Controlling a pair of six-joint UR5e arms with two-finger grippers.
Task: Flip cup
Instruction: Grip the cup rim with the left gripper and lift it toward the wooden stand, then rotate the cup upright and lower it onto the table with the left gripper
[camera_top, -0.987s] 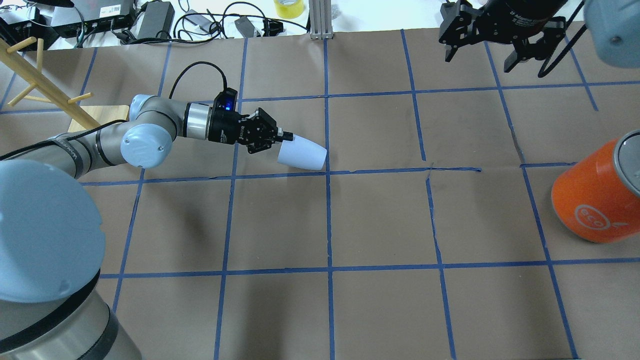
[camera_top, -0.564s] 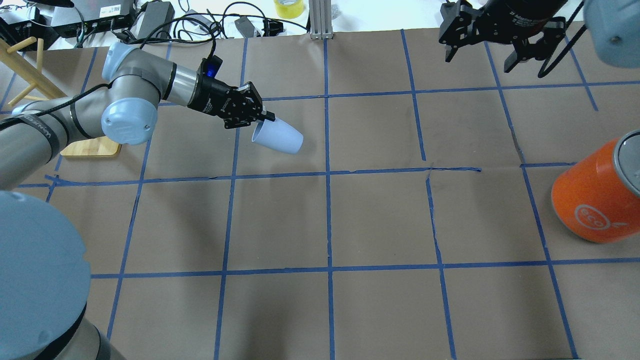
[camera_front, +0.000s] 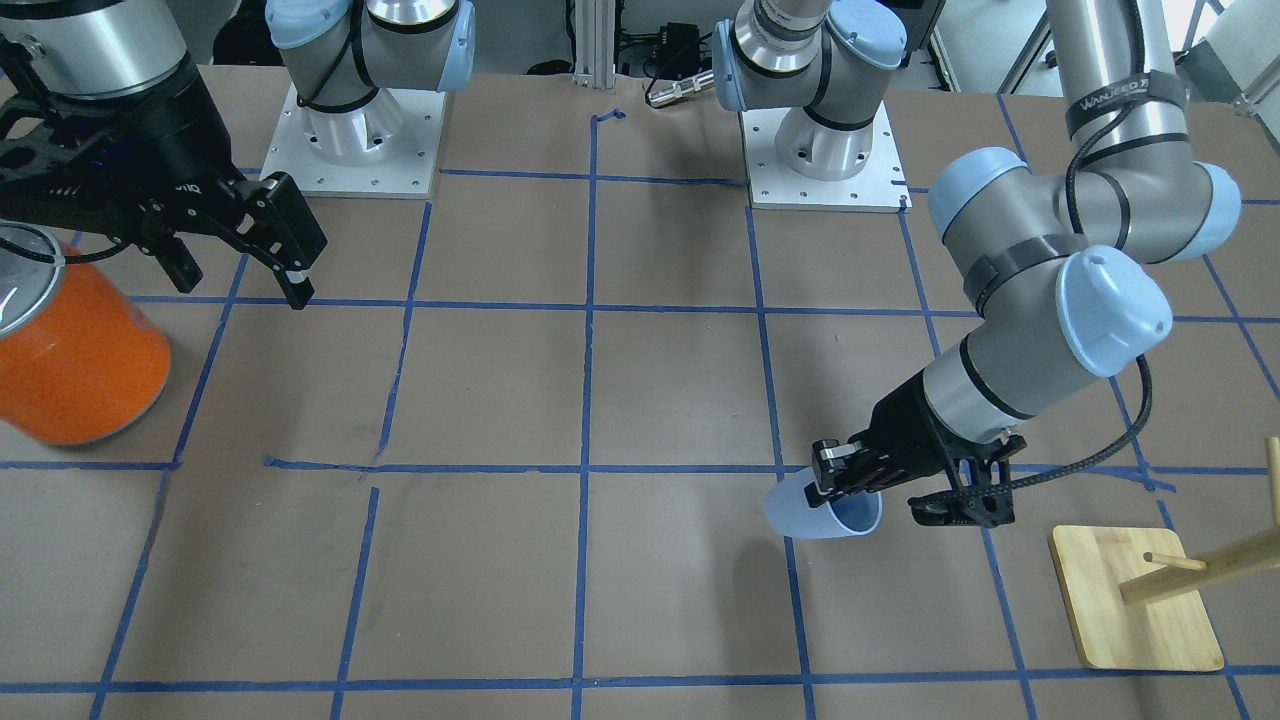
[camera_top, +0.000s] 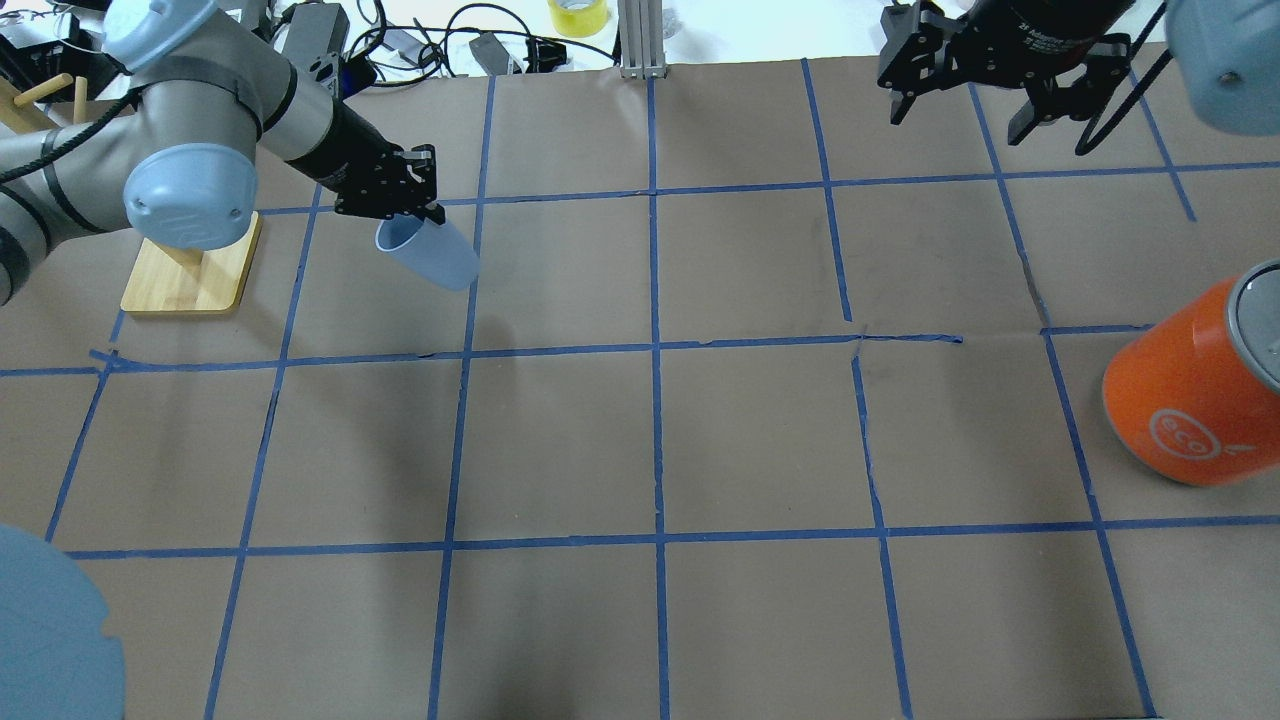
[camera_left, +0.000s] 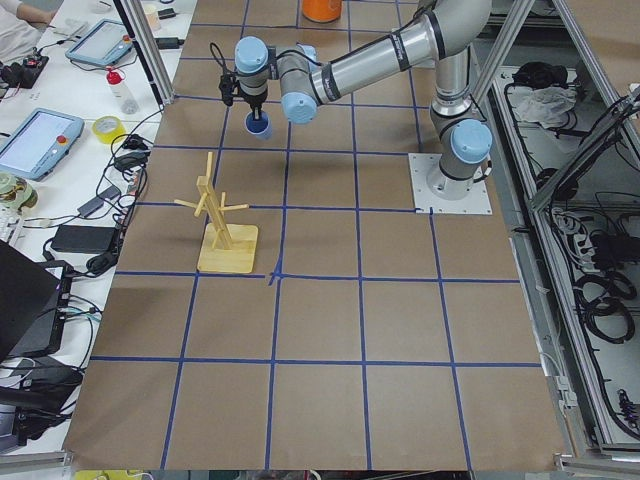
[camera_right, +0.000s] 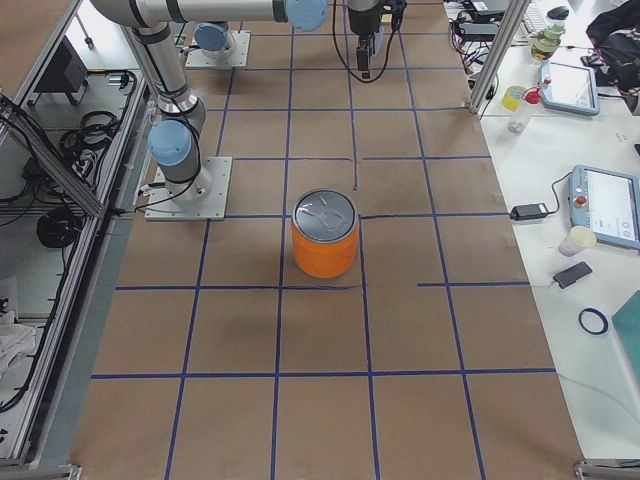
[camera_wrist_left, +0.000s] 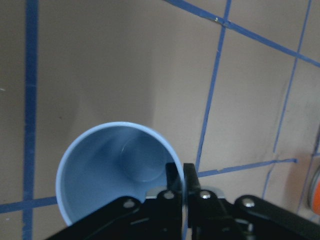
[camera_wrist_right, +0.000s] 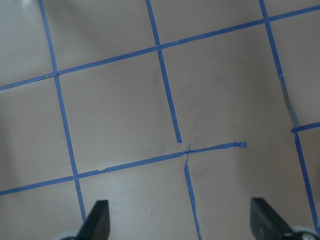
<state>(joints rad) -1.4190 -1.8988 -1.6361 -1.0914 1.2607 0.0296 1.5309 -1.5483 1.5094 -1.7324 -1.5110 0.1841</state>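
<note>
Pinching the cup (camera_top: 430, 252) by its rim, the left gripper (camera_top: 424, 208) is clamped on it. Wrist view shows one finger inside the mouth and the other outside the wall. Cup is tilted, with its open mouth up toward the gripper and its closed base slanting down and away. It looks lifted off the table (camera_top: 700, 450), since its shadow falls apart from it on the brown paper. It hangs at the far left part of the table, over a blue tape line (camera_top: 470, 290) and near the wooden rack base (camera_top: 190, 285). Right gripper (camera_front: 240, 285) hovers at the far right side with fingers spread wide, nothing between them. Orange container (camera_top: 1190, 400) stands at the right edge, well apart from the cup.
</note>
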